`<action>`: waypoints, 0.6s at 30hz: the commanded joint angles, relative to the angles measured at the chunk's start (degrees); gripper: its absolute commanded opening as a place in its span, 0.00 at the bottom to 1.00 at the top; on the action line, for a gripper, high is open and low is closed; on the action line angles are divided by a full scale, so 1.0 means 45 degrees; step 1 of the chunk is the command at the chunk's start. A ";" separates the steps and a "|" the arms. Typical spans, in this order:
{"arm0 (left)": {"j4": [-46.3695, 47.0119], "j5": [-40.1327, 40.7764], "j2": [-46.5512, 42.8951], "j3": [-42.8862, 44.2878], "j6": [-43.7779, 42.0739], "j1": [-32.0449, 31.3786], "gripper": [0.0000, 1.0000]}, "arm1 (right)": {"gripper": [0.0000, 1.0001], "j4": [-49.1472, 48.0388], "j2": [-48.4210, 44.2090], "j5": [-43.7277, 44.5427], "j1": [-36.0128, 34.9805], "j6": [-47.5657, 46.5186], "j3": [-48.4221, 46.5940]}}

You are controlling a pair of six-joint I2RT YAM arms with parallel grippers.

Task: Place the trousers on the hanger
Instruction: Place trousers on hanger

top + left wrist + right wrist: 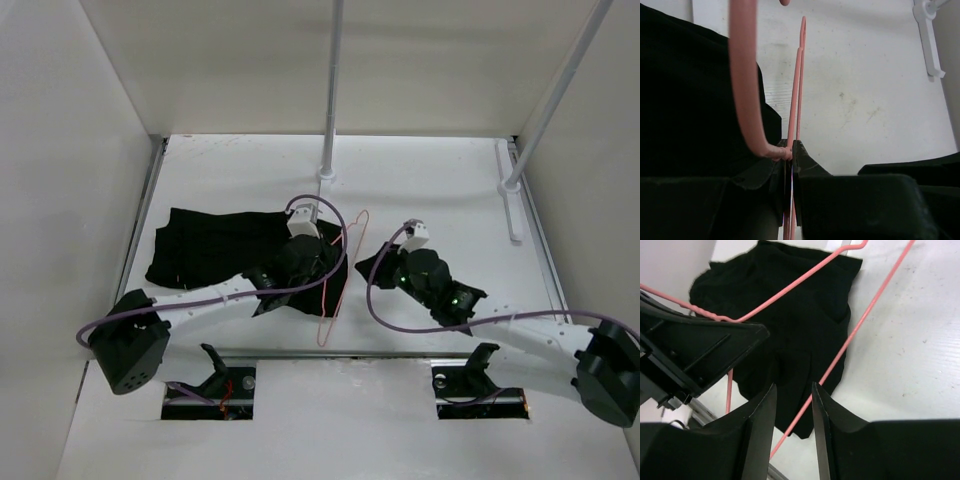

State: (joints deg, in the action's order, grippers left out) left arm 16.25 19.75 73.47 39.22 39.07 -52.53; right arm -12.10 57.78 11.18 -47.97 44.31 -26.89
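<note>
Left tool (791, 150): clamped tight on a thin rod of the hanger (796, 100); the wrist view shows both fingers pressed against the rod with no gap.
Left tool, from above (300, 262): sits over the right-hand end of the trousers (210, 245).
Right tool (791, 405): fingers (762, 415) parted with a moderate gap, gripping nothing; a hanger rod (865, 320) runs across behind the gap, clear of both fingers.
Right tool, from above (378, 266): just right of the hanger (340, 290), pointing left toward it.
Hanger: pale pink, seen nearly edge-on from above, along the right edge of the trousers, hook at the left tool.
Trousers: black, bunched flat on the counter left of centre; the right wrist view shows the cloth (800, 315) lying under the hanger's rods. Cannot tell whether any cloth is threaded over the bar.
Poles: two white uprights, one far centre (333, 80), one far right (560, 90).
Cable: purple line (200, 300) along the left arm.
</note>
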 commanded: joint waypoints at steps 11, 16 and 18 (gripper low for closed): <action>0.3125 0.0416 0.0762 -0.0454 0.0204 -0.0464 0.06 | 0.63 -0.3285 0.4638 -0.1584 0.1156 -0.1351 -0.1406; 0.3595 0.0455 0.1133 -0.0649 0.0380 -0.0347 0.06 | 0.62 -0.4478 0.6005 -0.2639 0.1684 -0.1274 -0.1640; 0.3732 0.0455 0.1270 -0.0689 0.0400 -0.0269 0.06 | 0.52 -0.4305 0.5776 -0.2739 0.1626 -0.1448 -0.1680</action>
State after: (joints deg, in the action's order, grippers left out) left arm 28.14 21.06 79.02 36.73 40.10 -54.00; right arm -25.21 84.58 2.07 -40.62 38.89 -31.99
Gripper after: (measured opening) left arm 0.058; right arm 0.539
